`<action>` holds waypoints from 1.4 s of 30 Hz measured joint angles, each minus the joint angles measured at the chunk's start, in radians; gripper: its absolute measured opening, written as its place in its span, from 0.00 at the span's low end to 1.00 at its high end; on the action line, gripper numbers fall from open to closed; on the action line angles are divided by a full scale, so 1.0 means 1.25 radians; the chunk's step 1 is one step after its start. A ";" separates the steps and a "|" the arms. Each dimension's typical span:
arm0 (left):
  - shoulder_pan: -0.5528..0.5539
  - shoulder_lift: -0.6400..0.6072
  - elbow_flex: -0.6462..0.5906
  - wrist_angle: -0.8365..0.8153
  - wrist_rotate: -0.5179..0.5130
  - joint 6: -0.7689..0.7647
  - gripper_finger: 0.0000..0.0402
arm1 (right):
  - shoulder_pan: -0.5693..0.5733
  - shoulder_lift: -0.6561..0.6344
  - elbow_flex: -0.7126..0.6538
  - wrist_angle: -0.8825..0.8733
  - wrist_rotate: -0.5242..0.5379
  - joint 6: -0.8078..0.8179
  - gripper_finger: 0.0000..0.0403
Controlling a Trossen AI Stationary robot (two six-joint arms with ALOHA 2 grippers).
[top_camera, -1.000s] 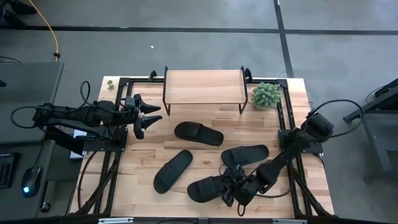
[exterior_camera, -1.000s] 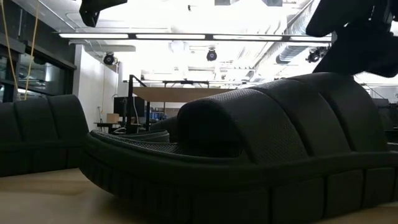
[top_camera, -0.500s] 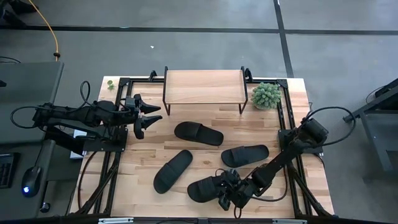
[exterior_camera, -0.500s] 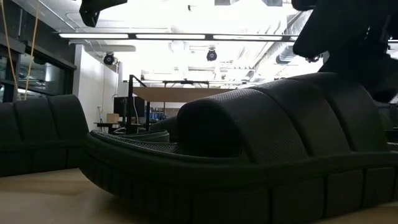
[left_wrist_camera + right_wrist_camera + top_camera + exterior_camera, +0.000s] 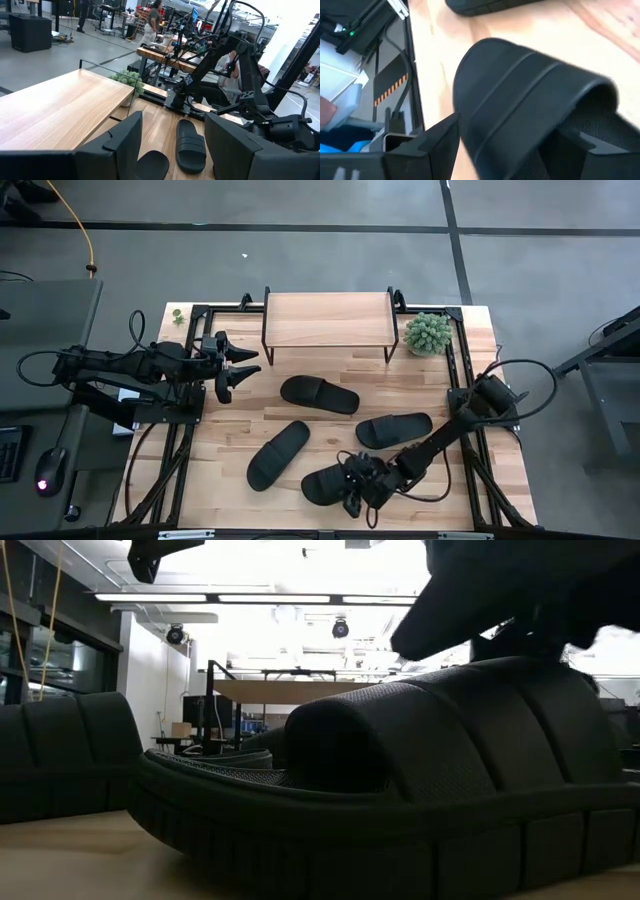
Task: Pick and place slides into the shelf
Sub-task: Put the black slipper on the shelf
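Note:
Four black slides lie sole-down on the table in the high view: one near the shelf (image 5: 318,394), one to the right (image 5: 393,429), one to the left (image 5: 278,454), and the nearest one (image 5: 318,483), which fills the low view (image 5: 380,800). The shelf (image 5: 328,319) stands on its black legs at the far edge. My right gripper (image 5: 352,492) is low over the nearest slide, open, with its fingers on either side of the ribbed strap (image 5: 520,95). My left gripper (image 5: 238,366) hovers open at the table's left, off the shelf's left end. My right gripper (image 5: 509,127) straddles the nearest slide's strap from above, one finger (image 5: 440,142) on each side, across the strap. Whether the fingers touch it, I cannot tell. The slide lies flat on the table.
A small green plant (image 5: 428,332) stands right of the shelf. Black frame rails run along the table's left (image 5: 185,415) and right (image 5: 462,395) sides. The left wrist view shows the shelf top (image 5: 55,110), a slide (image 5: 190,150) and people in the room behind.
My right gripper has moved toward the table's left and downward along the nearest slide, from its right end to over the strap. The slides have stayed where they were.

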 joint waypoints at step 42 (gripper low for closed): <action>0.000 0.000 0.000 0.000 0.000 0.000 0.49 | -0.032 0.000 0.000 0.047 0.020 -0.114 0.01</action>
